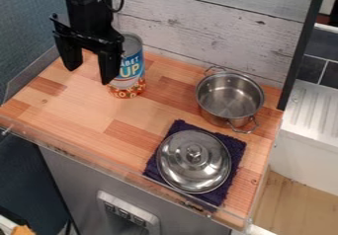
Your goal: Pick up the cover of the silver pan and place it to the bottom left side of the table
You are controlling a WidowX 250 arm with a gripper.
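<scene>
Near one round steel pot, one domed silver lid partly hides one purple cloth; one wide-spread black gripper partly hides one blue-labelled metal can.

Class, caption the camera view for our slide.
Black tool open above a wooden table; silver lid on dark cloth, beside the uncovered pan.

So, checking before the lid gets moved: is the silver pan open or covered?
Open: the silver pan shows its bare inside, and its lid lies on the purple cloth.

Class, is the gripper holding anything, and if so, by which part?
The gripper holds nothing: its fingers are apart with nothing between them. The lid lies on the cloth.
</scene>
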